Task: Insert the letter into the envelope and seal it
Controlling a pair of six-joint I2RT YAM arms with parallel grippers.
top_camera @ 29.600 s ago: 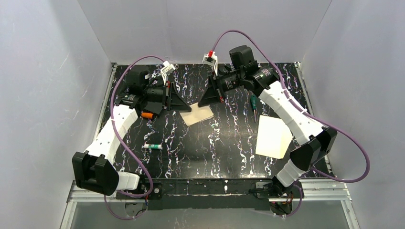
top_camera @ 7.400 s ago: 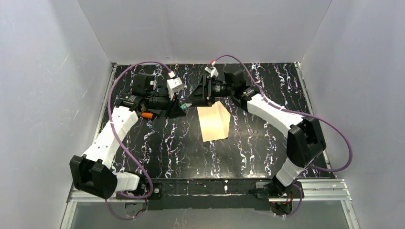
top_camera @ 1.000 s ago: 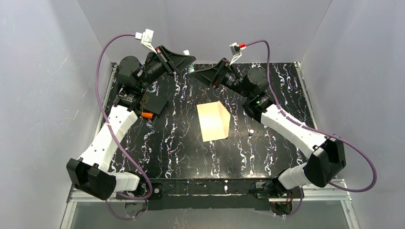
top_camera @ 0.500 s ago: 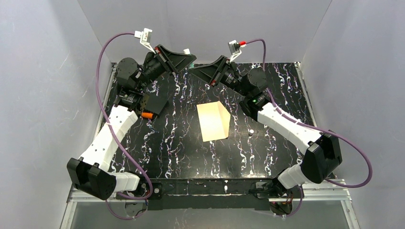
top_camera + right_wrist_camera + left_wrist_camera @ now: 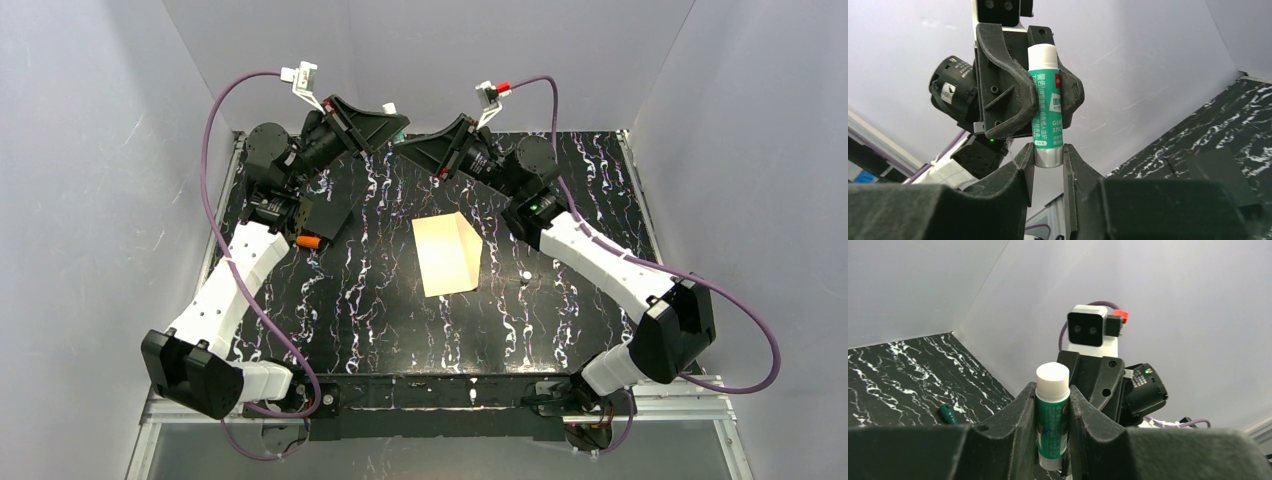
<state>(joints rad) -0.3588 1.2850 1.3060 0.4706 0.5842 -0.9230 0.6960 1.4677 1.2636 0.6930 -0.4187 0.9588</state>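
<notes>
Left gripper [image 5: 1053,390]: squeezes the middle of the glue stick [image 5: 1048,102], high in the air over the back of the table [image 5: 380,300].
Right gripper [image 5: 1048,149]: faces the left one, its fingers pinching the stick's grey end.
White end [image 5: 1053,376]: pokes out past the left fingers.
Envelope [image 5: 447,255]: cream, lies flat in the middle of the table, well apart from both grippers.
</notes>
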